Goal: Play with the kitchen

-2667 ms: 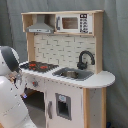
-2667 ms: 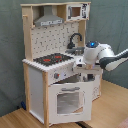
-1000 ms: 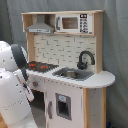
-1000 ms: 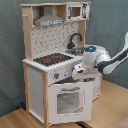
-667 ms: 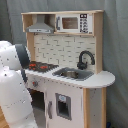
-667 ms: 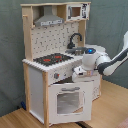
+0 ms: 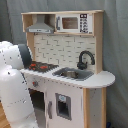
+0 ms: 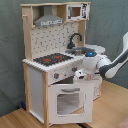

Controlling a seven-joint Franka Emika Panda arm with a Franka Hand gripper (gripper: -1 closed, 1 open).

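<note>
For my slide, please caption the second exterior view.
Franka arm's gripper reaches the toy kitchen front, above the oven door.

In the first exterior view, the white arm (image 7: 12, 85) had grown somewhat larger, still a bulk filling most of the first exterior view's left side, and it came to cover the left end of the kitchen (image 7: 75, 75) below the stovetop (image 7: 41, 66). In the second exterior view, the gripper (image 8: 80, 76) had travelled from beside the counter's right end, near the faucet (image 8: 75, 40), downward. It ended up at the front panel, just above the oven door (image 8: 67, 100).
</note>
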